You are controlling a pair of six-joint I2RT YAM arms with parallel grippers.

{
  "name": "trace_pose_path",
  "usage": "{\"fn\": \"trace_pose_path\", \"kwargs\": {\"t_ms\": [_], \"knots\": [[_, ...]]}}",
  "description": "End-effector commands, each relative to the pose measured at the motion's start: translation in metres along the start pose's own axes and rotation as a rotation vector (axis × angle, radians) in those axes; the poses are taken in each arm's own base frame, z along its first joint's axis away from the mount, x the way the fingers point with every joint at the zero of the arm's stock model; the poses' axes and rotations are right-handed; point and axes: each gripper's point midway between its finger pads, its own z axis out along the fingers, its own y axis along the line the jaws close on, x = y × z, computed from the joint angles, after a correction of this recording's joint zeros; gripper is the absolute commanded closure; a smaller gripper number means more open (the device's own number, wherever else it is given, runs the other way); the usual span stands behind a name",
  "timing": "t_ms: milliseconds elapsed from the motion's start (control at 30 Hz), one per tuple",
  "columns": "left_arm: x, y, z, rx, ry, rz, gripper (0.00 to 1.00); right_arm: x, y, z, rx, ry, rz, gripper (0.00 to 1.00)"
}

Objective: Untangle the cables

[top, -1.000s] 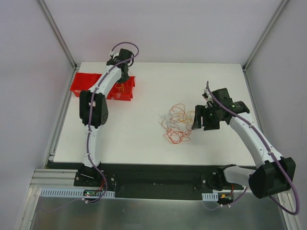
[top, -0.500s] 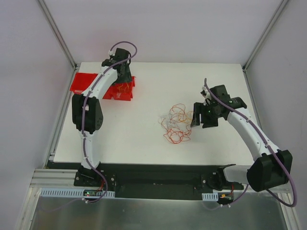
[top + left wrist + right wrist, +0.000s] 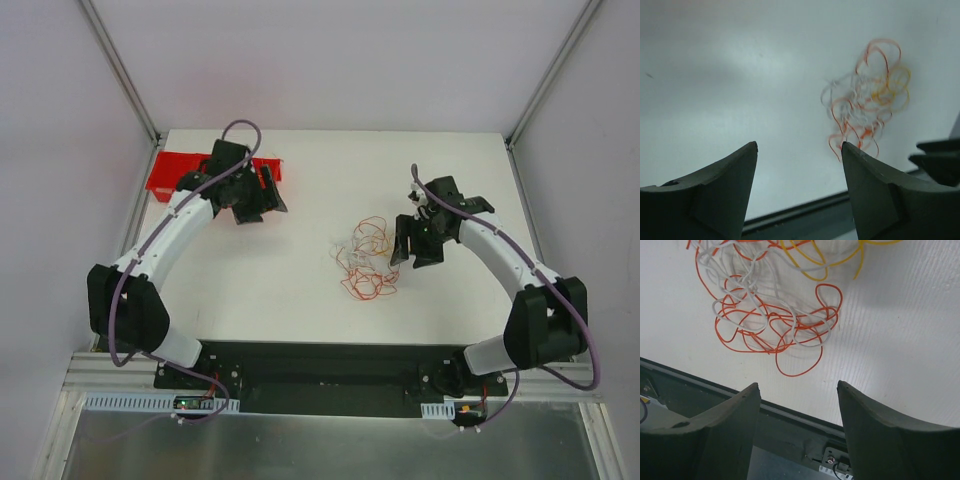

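Right now the cables [image 3: 367, 258] lie in 1 loose tangle of red, orange, yellow and white loops on the white table [image 3: 280, 285], just to the left of the right gripper [image 3: 408, 252]. Its 2 fingers are spread apart with nothing between them, and its wrist view shows the orange and white loops just ahead of the fingertips, not touching. The left gripper [image 3: 268, 200] is likewise spread wide and empty, well apart from the tangle, with red bins [image 3: 165, 175] close behind it.
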Motion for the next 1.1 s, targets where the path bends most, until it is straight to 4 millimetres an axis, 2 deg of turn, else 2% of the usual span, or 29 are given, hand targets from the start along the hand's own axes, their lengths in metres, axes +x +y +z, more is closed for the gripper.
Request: {"fn": "trace_pose_path", "kwargs": {"t_ms": [0,67,167,267,367,433,567,667,800,1000,1067], "knots": [[0.082,-0.070,-0.009,0.306,0.207,0.016,0.32,-0.012,-0.002,0.014,0.014,-0.006,0.009,0.35],[0.106,-0.091,-0.012,0.349,0.241,0.061,0.32,-0.023,-0.003,0.018,0.019,-0.030,0.006,0.35],[0.134,-0.115,-0.013,0.393,0.315,0.098,0.30,-0.045,0.008,0.026,-0.021,-0.050,0.030,0.36],[0.143,-0.134,-0.022,0.435,0.330,0.140,0.21,-0.066,0.015,0.042,-0.047,-0.064,0.095,0.37],[0.139,-0.151,-0.038,0.498,0.318,0.177,0.14,-0.077,0.020,0.059,-0.077,-0.057,0.151,0.43],[0.135,-0.160,-0.049,0.529,0.302,0.187,0.12,-0.081,0.021,0.068,-0.077,-0.065,0.161,0.46],[0.133,-0.166,-0.059,0.548,0.280,0.185,0.12,-0.082,0.010,0.084,-0.036,-0.074,0.147,0.51],[0.136,-0.164,-0.062,0.543,0.276,0.184,0.12,-0.081,0.008,0.088,-0.033,-0.075,0.128,0.62],[0.138,-0.158,-0.063,0.532,0.266,0.181,0.13,-0.079,0.006,0.088,-0.032,-0.077,0.102,0.75],[0.138,-0.160,-0.064,0.542,0.265,0.198,0.13,-0.083,0.011,0.086,-0.043,-0.114,0.062,0.88],[0.138,-0.162,-0.063,0.549,0.272,0.206,0.14,-0.081,0.011,0.088,-0.043,-0.100,0.064,0.96]]}}
